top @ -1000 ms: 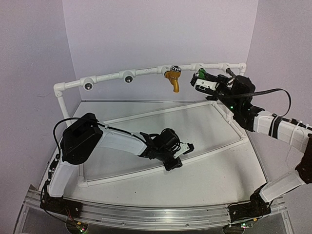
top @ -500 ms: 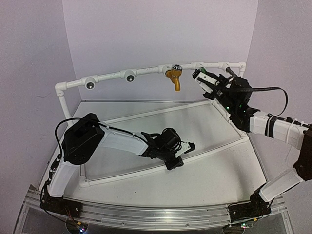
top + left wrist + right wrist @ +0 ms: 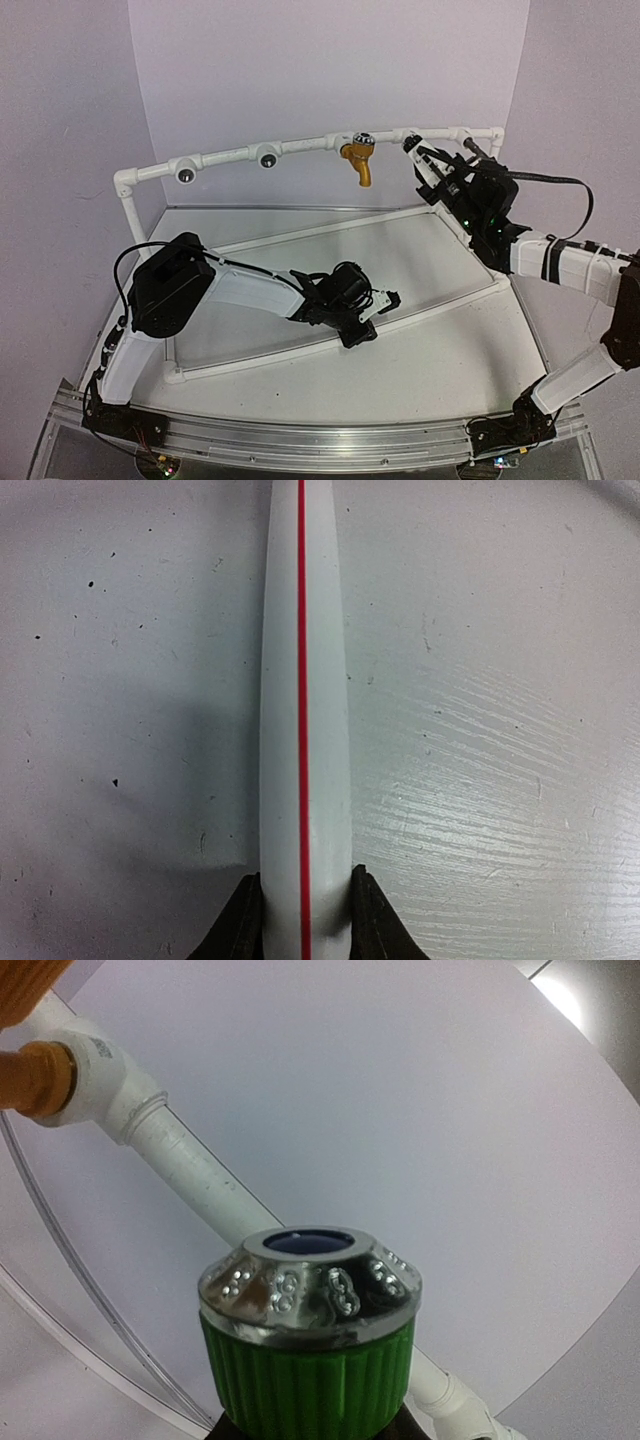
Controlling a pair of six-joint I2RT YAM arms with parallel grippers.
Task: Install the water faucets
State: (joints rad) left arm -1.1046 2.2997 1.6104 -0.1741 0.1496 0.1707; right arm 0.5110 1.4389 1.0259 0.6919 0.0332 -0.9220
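Note:
A mustard-yellow faucet [image 3: 355, 160] hangs spout-down from the white top rail [image 3: 300, 147]; its body shows in the right wrist view [image 3: 28, 1072]. My right gripper [image 3: 418, 158] is raised just below the rail to the right of it, shut on the green faucet [image 3: 310, 1360]. That faucet's silver cap [image 3: 310, 1280] faces up, close in front of the white pipe [image 3: 190, 1175]. My left gripper [image 3: 378, 305] is low on the table, shut on the frame's front pipe [image 3: 320, 680], which has a red line; both dark fingertips [image 3: 240, 925] press its sides. No dark faucet is in view.
Two round silver-centred sockets [image 3: 183, 174] [image 3: 266, 158] sit on the left part of the top rail. The pipe frame's corner post [image 3: 125, 200] stands at the left. Purple walls close the back and sides. The white tabletop [image 3: 480, 730] lies under the left gripper.
My right gripper has swung from lying level to pointing up at the rail, bringing the green faucet closer under the pipe. The left arm has not moved.

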